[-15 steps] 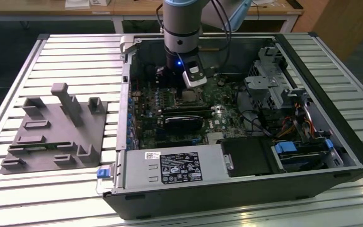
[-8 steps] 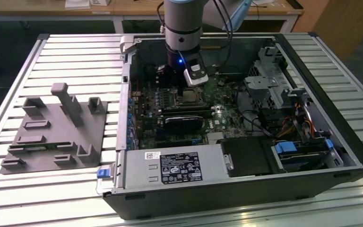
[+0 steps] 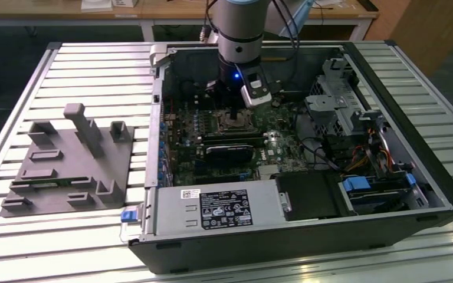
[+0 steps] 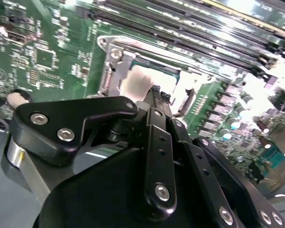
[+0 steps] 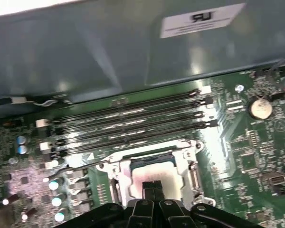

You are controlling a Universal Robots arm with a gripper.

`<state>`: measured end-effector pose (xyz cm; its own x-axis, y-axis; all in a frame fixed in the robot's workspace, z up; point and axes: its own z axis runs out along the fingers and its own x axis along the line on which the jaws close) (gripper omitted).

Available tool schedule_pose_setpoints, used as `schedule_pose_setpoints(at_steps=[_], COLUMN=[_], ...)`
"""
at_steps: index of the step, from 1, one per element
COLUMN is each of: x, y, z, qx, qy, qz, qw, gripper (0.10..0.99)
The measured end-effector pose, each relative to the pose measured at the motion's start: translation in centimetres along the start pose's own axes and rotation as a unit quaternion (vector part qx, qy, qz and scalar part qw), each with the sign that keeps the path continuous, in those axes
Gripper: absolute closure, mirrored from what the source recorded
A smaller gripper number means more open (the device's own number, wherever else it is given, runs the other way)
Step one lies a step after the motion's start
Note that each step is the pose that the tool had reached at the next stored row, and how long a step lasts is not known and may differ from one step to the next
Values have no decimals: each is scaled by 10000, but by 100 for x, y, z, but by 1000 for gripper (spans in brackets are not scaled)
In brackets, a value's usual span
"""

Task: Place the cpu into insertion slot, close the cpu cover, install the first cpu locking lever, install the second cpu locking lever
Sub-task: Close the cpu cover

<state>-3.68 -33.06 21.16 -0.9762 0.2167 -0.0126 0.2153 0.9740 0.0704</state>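
Here we are inside the open computer case [image 3: 403,103], lying on the slatted table [image 3: 101,65], with the arm reaching straight down into it and the hand [image 3: 233,115] right over the middle of the green motherboard [image 5: 242,152]. The hand is clenched: in the second wrist view its two black fingers [image 4: 154,123] are pressed together with nothing visible between them. In both wrist views the tips sit directly over the cpu [image 5: 156,173], and whether they actually touch its top I cannot tell. The cpu lies flat in the insertion slot [image 5: 152,160], its silvery-grey top showing through the square window of the cpu cover [image 5: 194,173]. The cover is down flat, framing the chip on all sides. Just beside the socket run the four long black memory slots [image 5: 133,121], and beyond them stands the grey wall of the case with its white label. A round coin cell battery [image 5: 260,108] sits on the board, well apart from the socket. On the exterior view's left, a grey moulded fixture [image 3: 65,165] rests on the table beside the case.
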Motion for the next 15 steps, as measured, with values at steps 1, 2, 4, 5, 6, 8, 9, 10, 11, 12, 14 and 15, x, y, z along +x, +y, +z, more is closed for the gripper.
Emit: schedule_pose_setpoints(at_steps=[1, 2, 4, 5, 6, 8, 9, 10, 11, 12, 14, 15], x=[-3, -3, -3, -4, -4, -5, -5, -5, -5, -6, -6, -6], y=[1, 2, 4, 5, 6, 10, 11, 13, 14, 16, 17, 17], z=[-1, -5, -28, -48, -68, -115, -139, -159, -179, -198, -209, -210], qx=[1, 2, 3, 3, 3, 3, 3, 3, 3, 2, 2, 1], qy=[1, 2, 1, 1, 1, 1, 1, 1, 1, 1, 1, 0], qz=[0, 1, 1, 1, 1, 1, 1, 1, 1, 1, 0, 0], qw=[10000, 10000, 10000, 10000, 10000, 10000, 10000, 10000, 10000, 10000, 10000, 10000], gripper=[980, 980, 980, 980, 980, 980, 980, 980, 980, 980, 980, 980])
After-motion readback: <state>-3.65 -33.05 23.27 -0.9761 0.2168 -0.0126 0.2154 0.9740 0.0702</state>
